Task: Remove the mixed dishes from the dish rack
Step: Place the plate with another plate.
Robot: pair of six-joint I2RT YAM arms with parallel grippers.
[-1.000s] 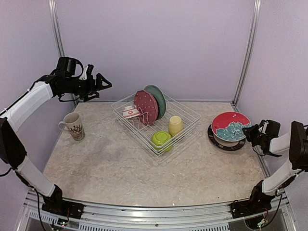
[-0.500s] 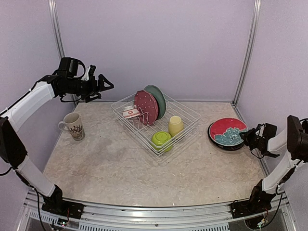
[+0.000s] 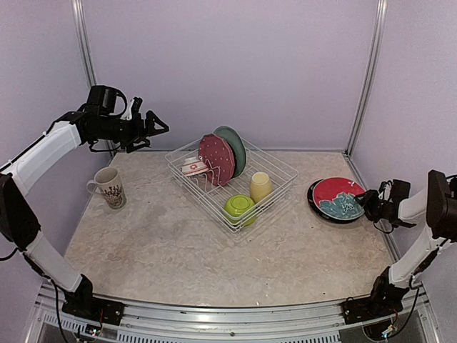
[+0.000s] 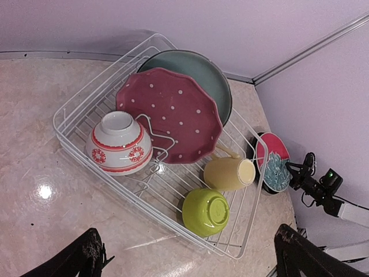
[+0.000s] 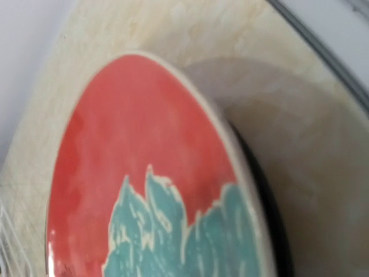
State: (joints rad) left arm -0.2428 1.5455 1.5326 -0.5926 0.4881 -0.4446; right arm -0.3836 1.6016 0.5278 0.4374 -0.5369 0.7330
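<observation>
The white wire dish rack (image 3: 285,171) (image 4: 63,133) holds a pink-dotted plate (image 3: 216,158) and a teal plate (image 3: 234,146) upright. It also holds a red-white bowl (image 3: 193,167), a pale yellow cup (image 3: 260,186) and an upturned lime bowl (image 3: 240,207). The patterned mug (image 3: 109,187) stands on the table at the left. My right gripper (image 3: 365,202) is releasing the right edge of the red plate (image 3: 335,191) (image 5: 144,144), which lies on the dark plate (image 3: 314,196). Its fingers are hidden in the right wrist view. My left gripper (image 3: 153,128) (image 4: 193,257) is open and empty, high above the back left.
Purple walls with metal corner posts (image 3: 364,78) close in the back and both sides. The rack stands skewed near the back middle. The right arm lies low along the table's right edge.
My right gripper has lowered the red plate from a raised tilt down onto the dark plate. The left gripper has shifted slightly right and stays high.
</observation>
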